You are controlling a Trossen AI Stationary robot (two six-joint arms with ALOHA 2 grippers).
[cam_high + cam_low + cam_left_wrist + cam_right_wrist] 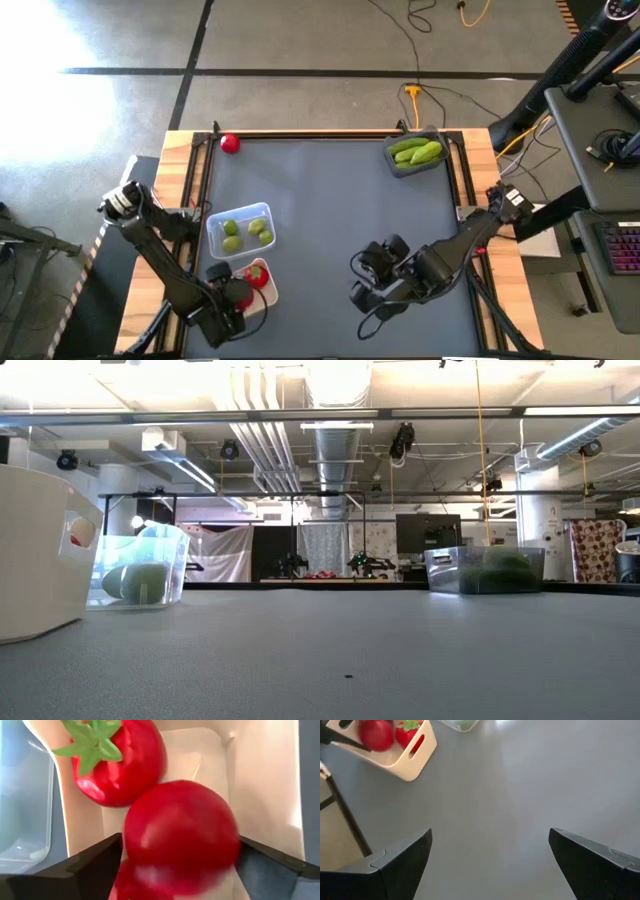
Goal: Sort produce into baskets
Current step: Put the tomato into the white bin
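My left gripper is over the cream-white basket at the table's near left, opening around a red tomato. A second tomato with a green stalk lies in that basket. A third tomato lies on the table at the far left corner. The clear basket holds four limes. The dark grey basket at the far right holds cucumbers. My right gripper is open and empty over the bare mat at the near middle. My left gripper is releasing the round tomato between its two fingers, one on each side of it. The fingers point down into the cream-white basket. The tomato is over the basket's floor, beside the stalked tomato; whether it rests on anything I cannot tell.
The dark mat lies open between the baskets. Wooden rails edge the table left and right. In the low view the cream basket and clear basket stand at the left, the grey basket at the right.
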